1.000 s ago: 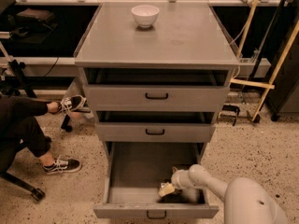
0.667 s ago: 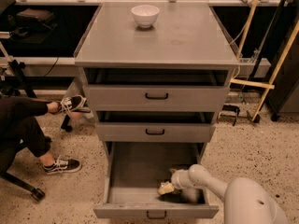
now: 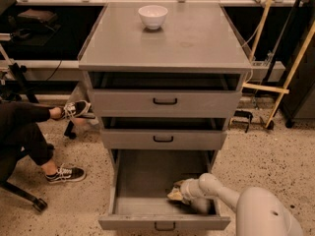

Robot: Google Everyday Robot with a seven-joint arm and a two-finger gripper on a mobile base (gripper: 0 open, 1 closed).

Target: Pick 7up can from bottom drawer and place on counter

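Bottom drawer (image 3: 145, 177) holds claw (image 3: 176, 194); white bowl (image 3: 153, 16) on counter (image 3: 197, 39).

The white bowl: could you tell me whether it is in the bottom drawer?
No, the bowl stands on the counter; the hand is down in the bottom drawer.

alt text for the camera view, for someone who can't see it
The robot's arm reaches into the open bottom drawer of a grey cabinet, its hand low near the front right corner; no can is clearly visible there. A white bowl sits at the back of the counter, and a seated person's legs show at the left.
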